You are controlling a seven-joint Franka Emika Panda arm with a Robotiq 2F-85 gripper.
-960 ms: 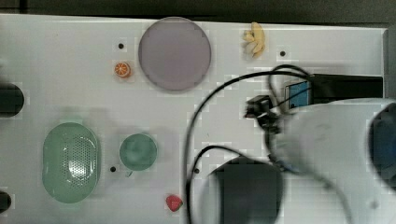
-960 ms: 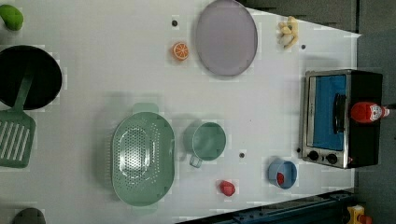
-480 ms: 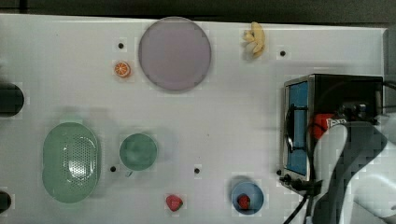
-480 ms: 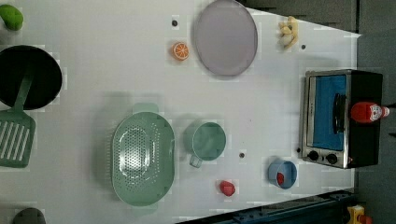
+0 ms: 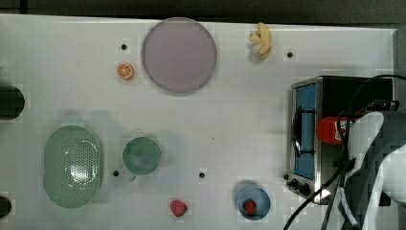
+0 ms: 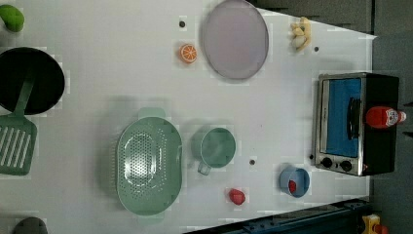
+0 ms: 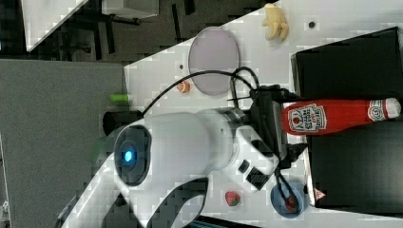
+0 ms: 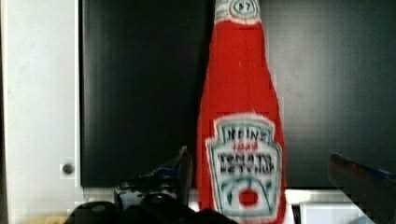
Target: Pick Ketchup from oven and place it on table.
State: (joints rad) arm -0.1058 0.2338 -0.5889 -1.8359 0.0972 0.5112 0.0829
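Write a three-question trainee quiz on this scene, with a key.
1. True or false: the ketchup bottle lies on top of the oven.
2. Is the claw open or shut?
3. What sits in the blue bowl? A) banana B) small red piece C) orange slice

Key: 1. True. 2. Open, one finger on each side of the bottle. 3. B.

- ketchup (image 8: 240, 140): soft, fuzzy-looking red surface, printed label
- oven (image 6: 358, 124): matt black top, shiny metal frame, bluish glass
- counter (image 5: 239, 96): smooth matt white
- colander (image 6: 148, 165): perforated green plastic
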